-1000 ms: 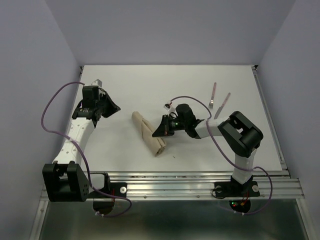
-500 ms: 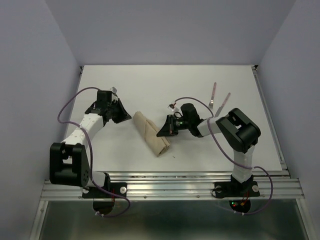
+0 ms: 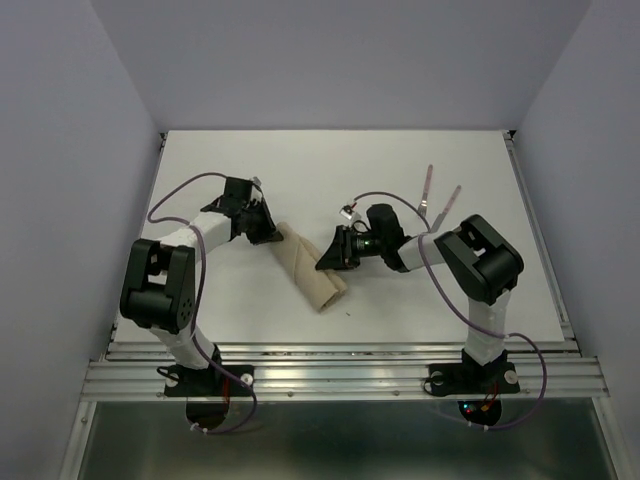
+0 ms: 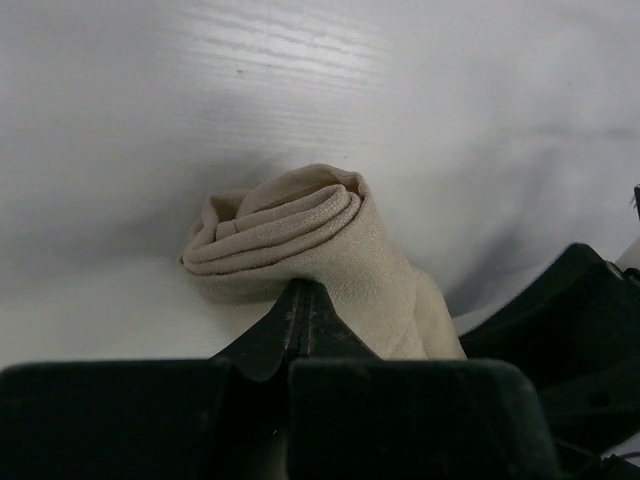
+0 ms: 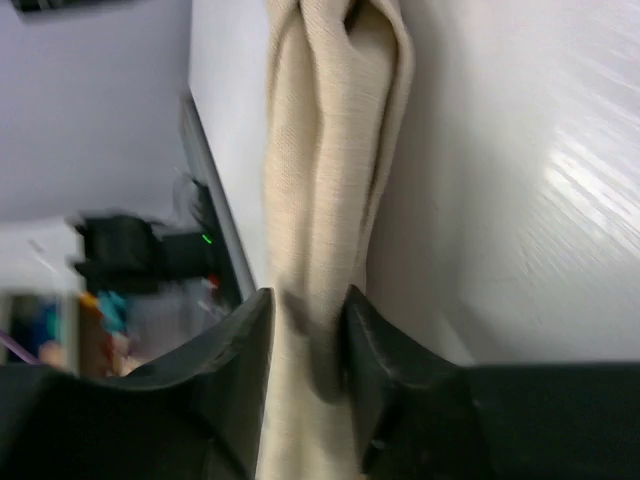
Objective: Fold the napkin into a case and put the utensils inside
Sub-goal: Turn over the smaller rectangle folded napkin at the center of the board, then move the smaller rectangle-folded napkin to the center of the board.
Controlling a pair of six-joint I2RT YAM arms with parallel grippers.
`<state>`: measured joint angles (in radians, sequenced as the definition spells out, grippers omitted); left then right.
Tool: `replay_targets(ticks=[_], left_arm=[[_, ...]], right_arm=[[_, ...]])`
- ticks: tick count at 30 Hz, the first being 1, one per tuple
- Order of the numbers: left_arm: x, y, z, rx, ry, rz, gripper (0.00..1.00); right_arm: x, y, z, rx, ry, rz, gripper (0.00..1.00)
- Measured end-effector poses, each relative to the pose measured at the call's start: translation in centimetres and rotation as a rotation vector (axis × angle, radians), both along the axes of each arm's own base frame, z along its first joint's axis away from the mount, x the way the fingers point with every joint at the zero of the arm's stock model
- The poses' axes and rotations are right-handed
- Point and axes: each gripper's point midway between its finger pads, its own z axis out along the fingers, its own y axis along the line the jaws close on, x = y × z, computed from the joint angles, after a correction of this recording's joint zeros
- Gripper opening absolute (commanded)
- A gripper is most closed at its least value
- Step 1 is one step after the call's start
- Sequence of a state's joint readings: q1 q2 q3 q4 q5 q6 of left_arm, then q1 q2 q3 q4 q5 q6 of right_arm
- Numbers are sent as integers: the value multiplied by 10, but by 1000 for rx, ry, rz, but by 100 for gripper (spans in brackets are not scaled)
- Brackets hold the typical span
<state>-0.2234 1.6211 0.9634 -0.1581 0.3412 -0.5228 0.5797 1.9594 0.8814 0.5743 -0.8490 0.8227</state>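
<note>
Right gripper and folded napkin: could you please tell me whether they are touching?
Touching. The right wrist view shows the folded napkin lying between the parted fingers of the right gripper, against one inner face.

One case [image 3: 311, 272], two utensils [image 3: 427, 186] (pink-handled), two arms [image 3: 160, 285].

The white worktop [image 3: 300, 165] carries a narrow case [image 3: 311, 270] of layered tan cloth, lying slantwise near its middle. Well apart from it, toward the far right, a fork [image 3: 426, 192] and a knife [image 3: 450, 206] with pinkish handles lie side by side without touching.
</note>
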Motion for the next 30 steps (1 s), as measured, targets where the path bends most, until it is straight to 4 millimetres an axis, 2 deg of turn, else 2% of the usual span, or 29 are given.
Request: replay_targets(ticks=[1,4,11,13,14,16,19,21,22,24,27,30], left_arm=[[3,-4,-1,-5,2,-7,0],[14,-16,-5,-20,-2,-26,0],[43,-41,-13,-58,-14,-58,0],[46,-45,-14,-67,-16,-61,0],[48,-46,-14,-69,-19,-62,0],[54,-50,-13,-73,-28,-63,0],[63,-53,-17,-76,-36,-65,0],[65,-54,-22,-77,-30,-62,0],[65,-54,-24,-79,-24,-60,0],[65,-55,-24,-82,-21,-56,0],[66,-54,-15,-82,-38,-48,0],[65,-53,1,-82,-67,-43,0]], right_arm=[[3,-2,0,2,-4,-8,77],[15,-15,-6,-26,-12,-51,86],[29,-45,-10,-189,-80,-146,86],[31,-52,-10,-241,-97,-176,81],[33,-57,-11,-270,-106,-193,72],[33,-66,-6,-332,-139,-233,61],[29,-69,5,-407,-211,-265,34],[20,-65,11,-442,-253,-261,29],[10,-59,16,-453,-281,-240,27],[-3,-51,20,-472,-314,-217,25],[-21,-43,16,-502,-331,-172,22],[-26,-43,8,-530,-322,-160,19]])
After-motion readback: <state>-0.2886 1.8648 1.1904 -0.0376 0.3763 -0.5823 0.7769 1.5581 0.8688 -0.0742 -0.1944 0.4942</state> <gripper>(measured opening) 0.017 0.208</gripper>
